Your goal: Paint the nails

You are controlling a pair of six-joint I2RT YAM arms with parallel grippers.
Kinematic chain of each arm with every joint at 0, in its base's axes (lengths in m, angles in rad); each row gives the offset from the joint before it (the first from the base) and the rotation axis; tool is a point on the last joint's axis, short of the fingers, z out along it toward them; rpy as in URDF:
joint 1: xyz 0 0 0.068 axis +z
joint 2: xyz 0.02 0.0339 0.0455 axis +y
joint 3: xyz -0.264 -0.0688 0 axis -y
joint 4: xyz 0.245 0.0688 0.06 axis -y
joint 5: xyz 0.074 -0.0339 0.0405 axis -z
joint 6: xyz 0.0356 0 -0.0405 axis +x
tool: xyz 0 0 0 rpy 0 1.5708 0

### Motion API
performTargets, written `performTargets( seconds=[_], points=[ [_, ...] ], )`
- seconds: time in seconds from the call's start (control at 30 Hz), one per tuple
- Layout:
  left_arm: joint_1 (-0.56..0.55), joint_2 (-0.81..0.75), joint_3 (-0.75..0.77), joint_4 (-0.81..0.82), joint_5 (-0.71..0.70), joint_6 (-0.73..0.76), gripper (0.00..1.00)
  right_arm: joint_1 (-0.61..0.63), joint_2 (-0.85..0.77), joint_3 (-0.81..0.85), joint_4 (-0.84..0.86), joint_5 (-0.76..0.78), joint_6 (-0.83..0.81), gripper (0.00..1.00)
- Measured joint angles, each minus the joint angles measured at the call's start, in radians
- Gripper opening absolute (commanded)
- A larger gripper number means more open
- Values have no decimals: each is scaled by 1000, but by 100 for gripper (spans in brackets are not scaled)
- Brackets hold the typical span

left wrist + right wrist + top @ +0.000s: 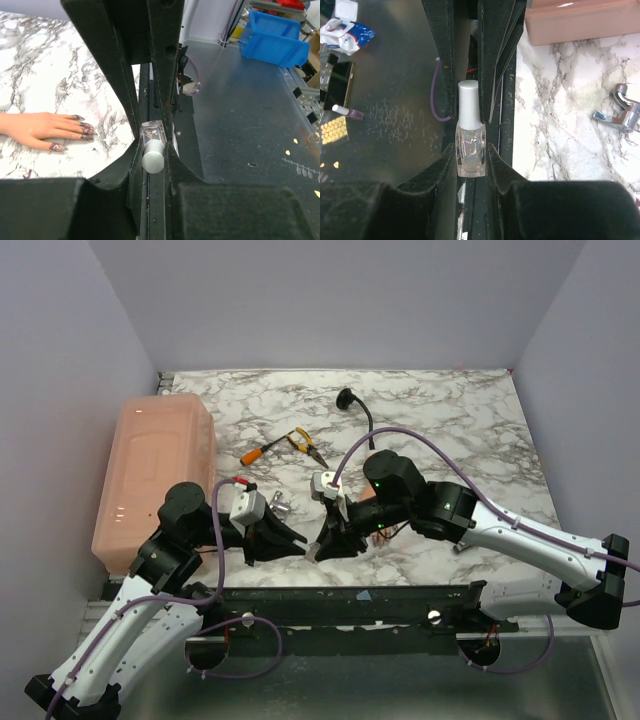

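A small clear nail polish bottle (pixel 470 150) with a white cap (pixel 468 104) is held between both grippers near the table's front edge. My right gripper (pixel 470 156) is shut on the glass body. My left gripper (pixel 153 161) is shut on the cap (pixel 153 155), whose end faces the left wrist camera. In the top view the grippers meet tip to tip, left (pixel 288 538) and right (pixel 330 540). The flesh-coloured mannequin hand (pixel 42 131) lies flat on the marble, fingers towards the bottle, with dark purplish nails (pixel 86 131). In the top view it is mostly hidden under the right arm.
A pink tub (pixel 150 475) stands at the left. An orange-handled screwdriver (pixel 260 451), yellow pliers (pixel 304 443) and a black cabled knob (pixel 347 398) lie mid-table. A chrome metal fitting (pixel 620 107) lies near the grippers. A blue bin (pixel 275 35) sits beyond the table edge.
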Motion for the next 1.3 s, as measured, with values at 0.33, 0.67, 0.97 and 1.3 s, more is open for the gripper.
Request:
performTargets(
  seconds=[0.33, 0.67, 0.97, 1.3],
  points=[
    [3, 36, 33, -52, -248, -210, 0, 0, -4, -2, 17, 206, -2, 0],
    [3, 155, 141, -204, -592, -499, 0, 0, 59, -2, 89, 442, -16, 0],
    [3, 193, 162, -259, -680, -599, 42, 2, 89, -2, 106, 512, -15, 0],
    [2, 149, 192, -263, -678, -528, 69, 2, 77, -4, 104, 523, 19, 0]
  ],
)
